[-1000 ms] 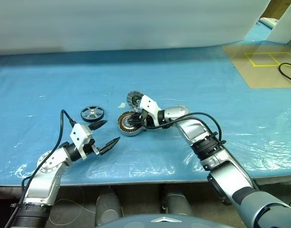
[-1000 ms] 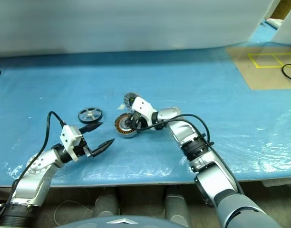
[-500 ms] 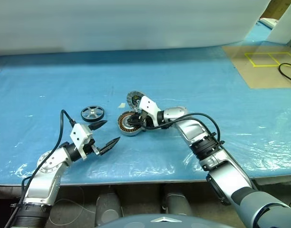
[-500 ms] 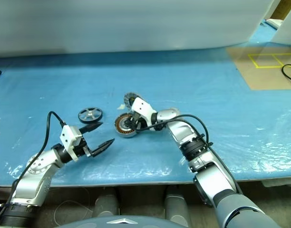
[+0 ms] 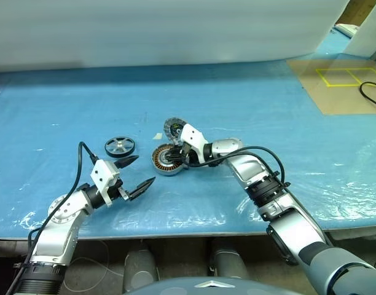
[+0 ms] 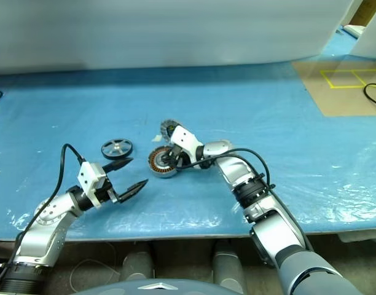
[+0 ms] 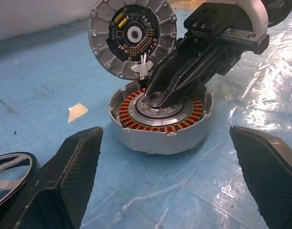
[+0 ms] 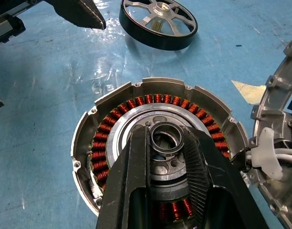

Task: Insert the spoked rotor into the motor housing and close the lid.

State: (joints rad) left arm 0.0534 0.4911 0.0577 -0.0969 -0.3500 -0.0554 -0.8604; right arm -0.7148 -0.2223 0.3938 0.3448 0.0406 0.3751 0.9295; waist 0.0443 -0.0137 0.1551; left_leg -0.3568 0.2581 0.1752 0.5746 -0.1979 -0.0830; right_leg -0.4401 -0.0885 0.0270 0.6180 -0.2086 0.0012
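Nothing has moved since a second ago: both arms hold their pose and the parts lie where they were. Taking the motor housing (image 5: 166,160) as the landmark: nearest the robot, to the housing's left, the left hand (image 5: 139,172) hovers over the blue bench (image 5: 249,104) with its fingers spread wide, gripping nothing. The right hand (image 8: 166,143) reaches in over the housing from the right, its two fingers clamped on the raised ring at the housing's centre, inside the copper windings. Left of the housing and slightly farther, the spoked rotor (image 5: 119,146) lies flat on the bench. Just behind the housing the lid (image 7: 132,37) stands tilted up, circuit face showing.
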